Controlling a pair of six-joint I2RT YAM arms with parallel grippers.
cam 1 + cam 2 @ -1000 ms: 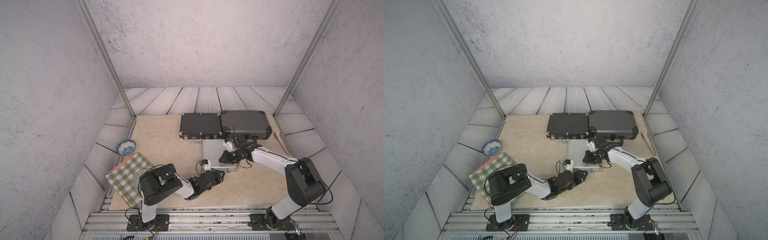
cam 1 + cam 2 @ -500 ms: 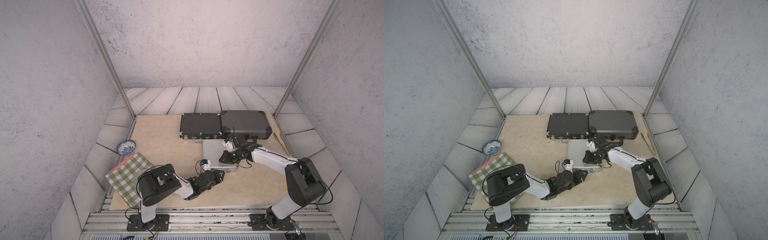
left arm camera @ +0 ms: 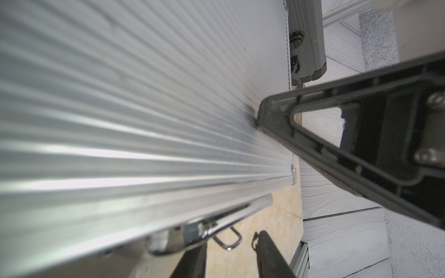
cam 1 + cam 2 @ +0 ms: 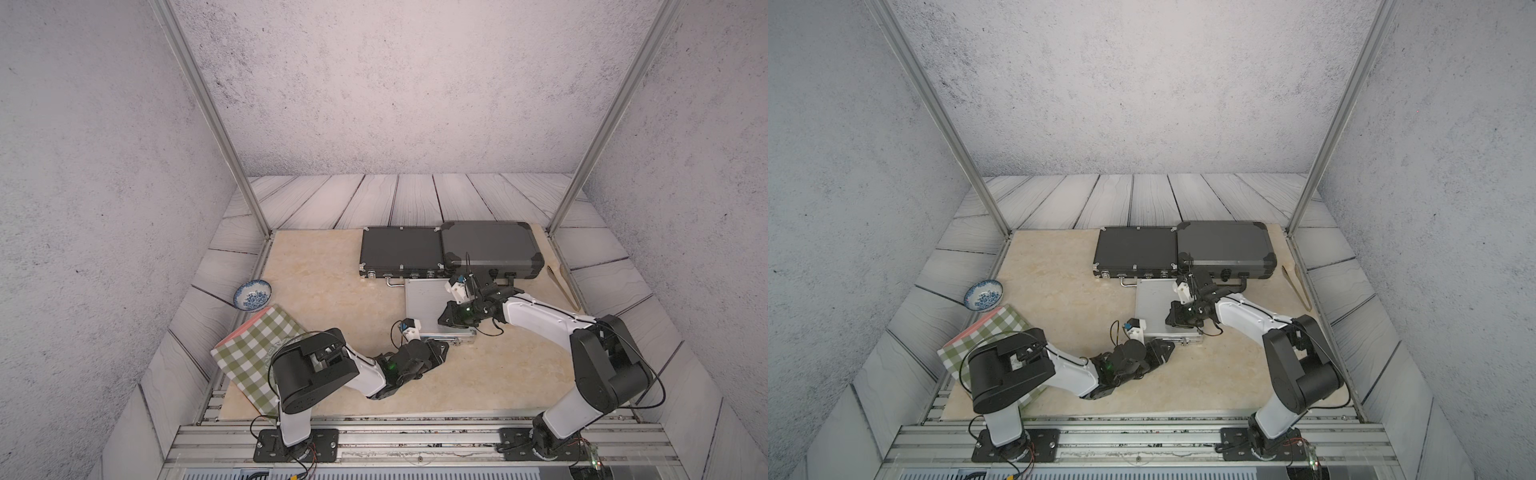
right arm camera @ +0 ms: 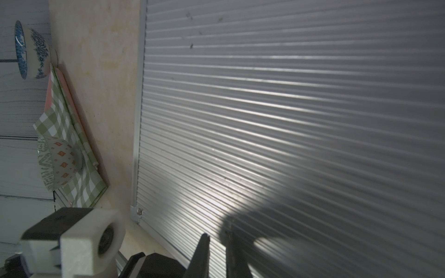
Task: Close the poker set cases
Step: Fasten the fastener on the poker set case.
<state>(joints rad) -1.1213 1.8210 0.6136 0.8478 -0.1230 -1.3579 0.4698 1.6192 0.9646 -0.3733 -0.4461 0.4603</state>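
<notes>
Right end effector (image 4: 445,321), pressed together, bears on the silver case (image 4: 424,297) mid-surface — left end effector (image 4: 441,347), spread, sits by its front latch (image 3: 190,232). Far-edge black cases (image 4: 490,249) look shut — latching likely remains.

The lower black case (image 4: 401,251) and taller black case (image 4: 492,248) wall off the tabletop's (image 4: 324,270) far edge; the silver case (image 4: 426,299) lies just before them, left hand (image 4: 444,345) at its near edge, right hand (image 4: 443,322) on its lid; a checked mat (image 4: 253,353) fills the near left corner; tongs (image 4: 565,286) line the right edge; bare tabletop opens far left.
</notes>
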